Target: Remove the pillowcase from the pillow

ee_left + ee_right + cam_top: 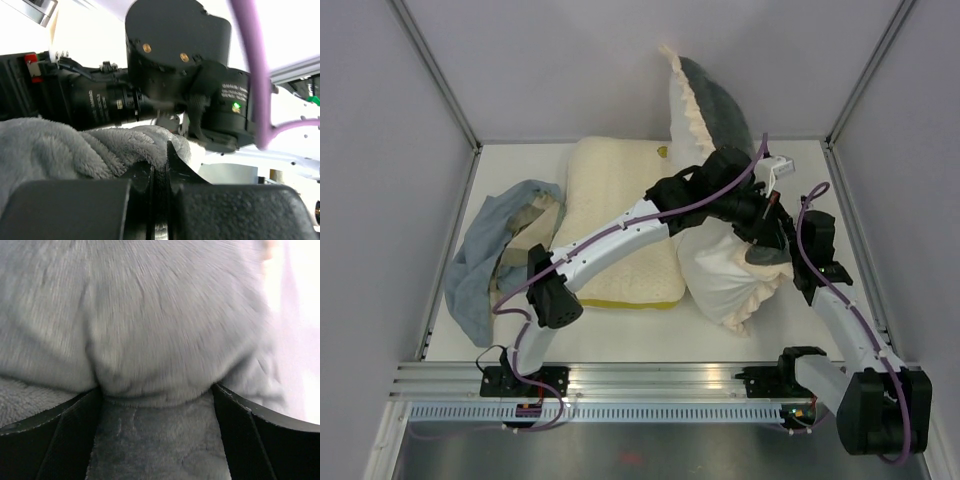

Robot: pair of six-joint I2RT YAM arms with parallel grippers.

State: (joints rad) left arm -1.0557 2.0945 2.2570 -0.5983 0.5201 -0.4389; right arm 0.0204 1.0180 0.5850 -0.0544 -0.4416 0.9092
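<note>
The pillowcase (712,105), dark grey plush with a cream frill, stands up at the back right and runs down under both grippers. Below lies its white other side, plump with the pillow (715,275) inside, with frill along its lower right edge. My left arm reaches across to the right, and its gripper (763,213) is shut on a fold of grey plush (60,150), pinched between the nearly closed jaws (161,156). My right gripper (773,247) presses into the plush (150,315) with its fingers (60,440) spread wide; the fabric bulges into the gap (157,400).
A flatter cream-yellow pillow (615,220) lies left of the pillowcase's white side, under my left arm. A pale blue-grey and beige cloth (495,250) is crumpled at the far left. Grey walls enclose the table on three sides, and an aluminium rail (650,380) runs along the near edge.
</note>
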